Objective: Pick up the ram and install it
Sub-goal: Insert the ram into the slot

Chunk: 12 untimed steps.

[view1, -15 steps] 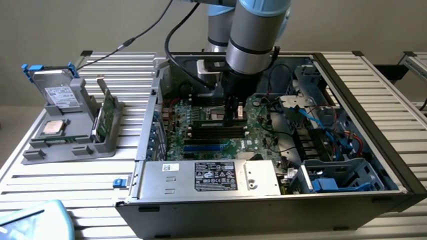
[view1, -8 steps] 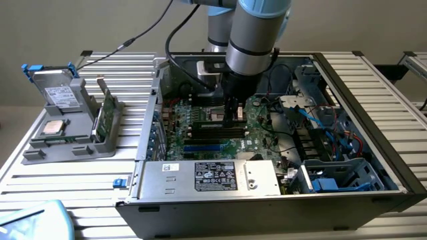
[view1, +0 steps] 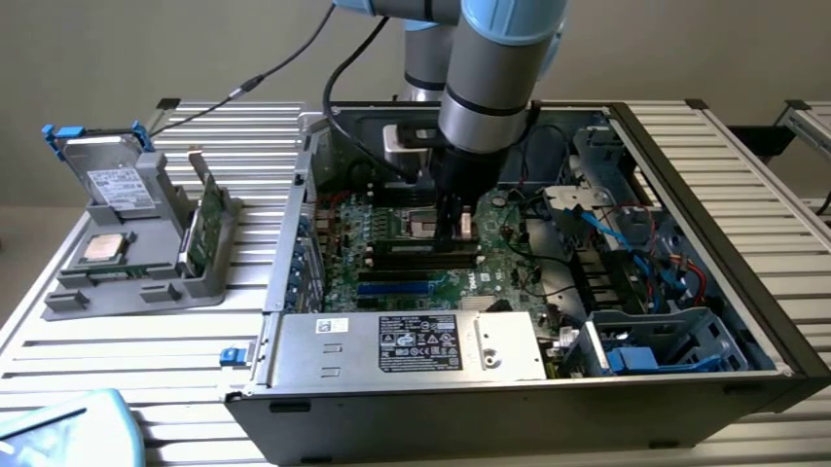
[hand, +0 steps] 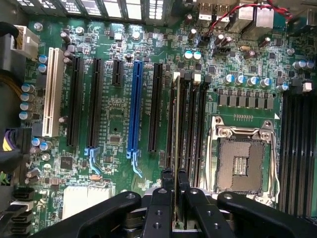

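A slatted metal tabletop [view1: 156,341] stands before a plain pale wall. On it lies an open computer case [view1: 520,418], side panel off, with the green motherboard [view1: 377,277] facing up and a silver power supply [view1: 415,345] along the near edge. Towards the exterior view's left sits a grey holder [view1: 143,268] with three parts in it: a boxy drive [view1: 117,180] with a white label, a square silver processor chip [view1: 104,248], and a green board [view1: 201,219] standing on edge.

The arm reaches down into the case, with the gripper [view1: 452,226] low over the motherboard. In the wrist view the jaws are nearly closed, pinching the ram [hand: 176,124] between them. The ram is seen edge-on, as a thin pale strip, and runs along the row of black memory slots [hand: 190,129] just beside the empty processor socket [hand: 242,163]. Whether its lower edge has entered a slot I cannot tell.
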### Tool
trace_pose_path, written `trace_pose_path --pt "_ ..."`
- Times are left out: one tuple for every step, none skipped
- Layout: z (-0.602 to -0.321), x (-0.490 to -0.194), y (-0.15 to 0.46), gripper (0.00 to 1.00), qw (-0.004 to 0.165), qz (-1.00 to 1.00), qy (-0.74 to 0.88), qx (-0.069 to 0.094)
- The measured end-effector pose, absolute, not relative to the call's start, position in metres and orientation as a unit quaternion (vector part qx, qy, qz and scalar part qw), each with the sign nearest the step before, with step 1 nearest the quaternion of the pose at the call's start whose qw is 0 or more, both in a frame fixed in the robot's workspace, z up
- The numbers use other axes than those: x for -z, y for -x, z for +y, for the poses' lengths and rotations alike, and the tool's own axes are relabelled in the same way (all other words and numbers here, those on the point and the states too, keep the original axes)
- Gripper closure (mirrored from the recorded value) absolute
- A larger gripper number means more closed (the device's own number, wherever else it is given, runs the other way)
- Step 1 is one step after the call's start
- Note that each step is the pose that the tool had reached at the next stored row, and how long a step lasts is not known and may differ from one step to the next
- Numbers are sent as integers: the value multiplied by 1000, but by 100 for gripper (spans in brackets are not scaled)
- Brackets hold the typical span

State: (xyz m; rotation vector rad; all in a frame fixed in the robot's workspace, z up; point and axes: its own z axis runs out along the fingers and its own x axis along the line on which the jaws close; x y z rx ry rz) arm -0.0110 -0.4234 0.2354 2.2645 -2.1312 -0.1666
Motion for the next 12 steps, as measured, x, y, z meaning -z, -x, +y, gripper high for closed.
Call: trace_pose_path --pt "-423 -234 11 85 14 -685 -726 53" --pt "-423 -233 11 85 14 -687 -725 53" --pt "-423 -233 11 85 14 -687 -724 53" --pt "-423 -232 11 85 14 -687 -724 53" --pt "-423 -232 11 85 14 -687 -724 53" --pt "-423 -232 11 85 14 -688 -724 53" --pt "-423 -231 11 85 14 -688 -724 53" --pt "-423 -230 11 85 15 -688 -723 53" --pt "-423 -229 11 85 16 -688 -723 52" --pt "-423 -229 11 85 16 -688 -723 52" --pt "-423 -229 11 85 17 -689 -723 52" --pt "-423 -228 11 85 17 -689 -723 51"
